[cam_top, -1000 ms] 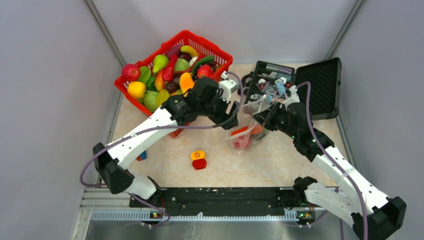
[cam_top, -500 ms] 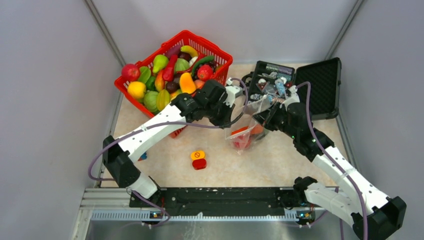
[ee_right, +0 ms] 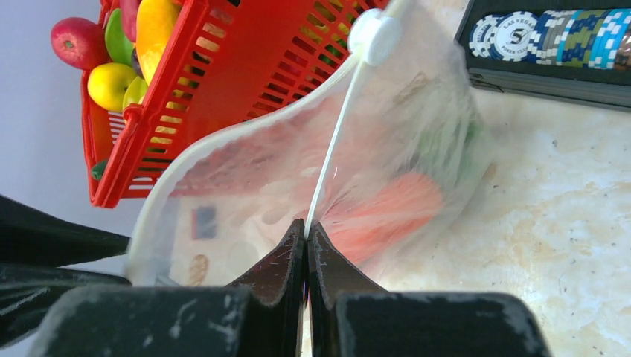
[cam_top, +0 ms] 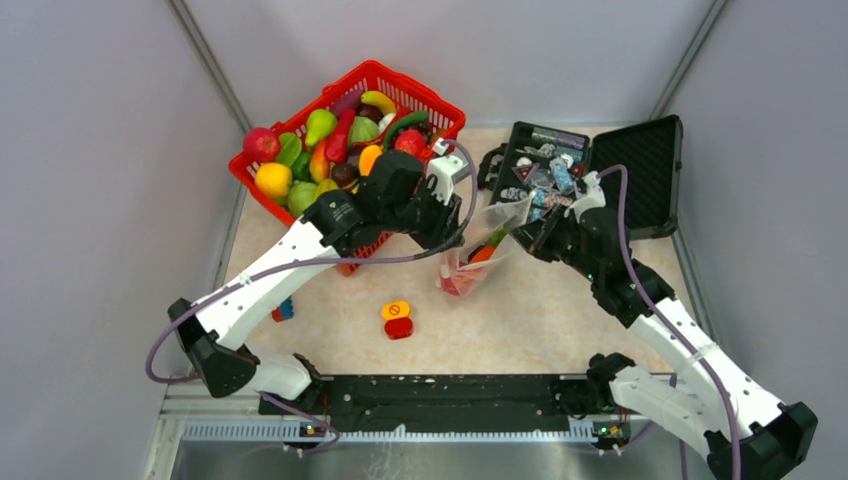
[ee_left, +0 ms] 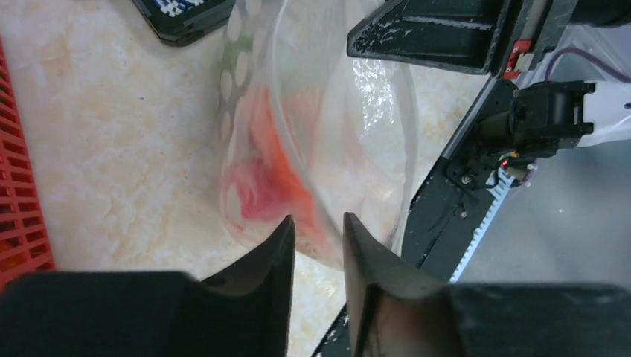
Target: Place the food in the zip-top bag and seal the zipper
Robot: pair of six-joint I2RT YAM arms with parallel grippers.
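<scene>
Hanging low over the counter (ee_right: 551,223), the zip-top bag (ee_right: 245,178) holds red and orange food (ee_left: 260,190), and the right gripper (ee_right: 306,227) pinches its zipper (ee_right: 331,141). The left gripper (ee_left: 318,223), a little spread and empty, hovers just above the bag's open mouth. More food (cam_top: 320,125) sits farther back in the red basket (cam_top: 420,95), on the left arm's side.

Through the film of the zip-top bag (ee_left: 357,97), the food (ee_left: 260,186) appears as blurred red and orange shapes, one perhaps a carrot. The red basket (ee_left: 18,201) is cut by the left edge and the black case (ee_right: 551,71) by the top edge. The brick (cam_top: 284,311) is mostly in view beside the left arm (cam_top: 270,285).
</scene>
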